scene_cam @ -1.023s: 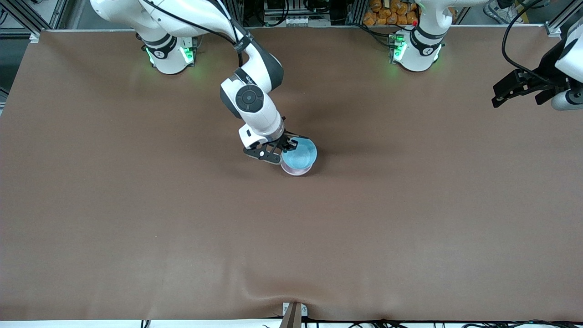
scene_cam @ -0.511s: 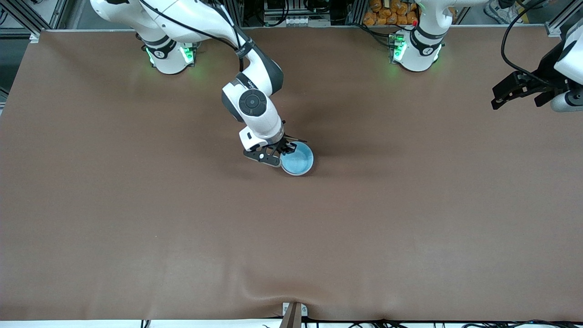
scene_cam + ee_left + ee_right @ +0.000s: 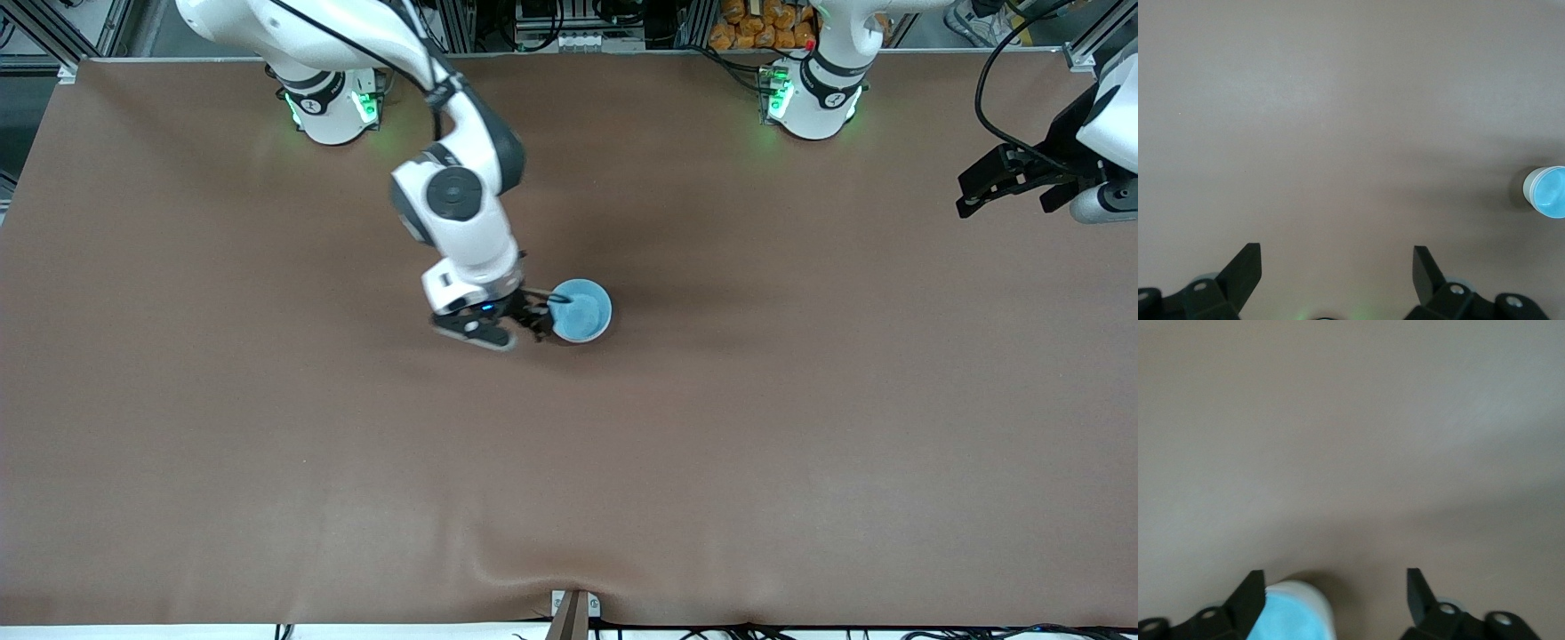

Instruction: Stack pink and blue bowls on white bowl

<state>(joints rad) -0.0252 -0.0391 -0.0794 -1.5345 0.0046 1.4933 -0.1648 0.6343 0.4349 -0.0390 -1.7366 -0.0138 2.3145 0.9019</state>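
1. Front view. Blue bowl (image 3: 582,310) upright at mid-tabletop (image 3: 800,427), topmost of a stack; pink and white bowls beneath not visible from here (hidden under the blue rim). Right hand (image 3: 532,322) just beside the bowl, on the side toward the right arm's end of the tabletop, fingers spread wide and holding nothing. Left hand (image 3: 1009,182) aloft over the left arm's end of the tabletop, waiting, fingers parted and empty.

2. Left wrist view. Two dark fingertips (image 3: 1245,267) set wide apart with bare tabletop (image 3: 1338,133) between. Blue bowl (image 3: 1548,192) well apart from them, with a pale wall showing under its rim (which lower bowl this belongs to cannot be told).

3. Right wrist view. Fingertips (image 3: 1250,592) wide, nothing between. Blue bowl (image 3: 1295,617) close by one finger, again with a pale rim or wall around the blue.

4. Step in hand, as judged: release of the blue bowl onto the stack, apparently the last placement. Next move calls for a clean lift of the right hand up and away without nudging the rim (risk: tipping the stack).
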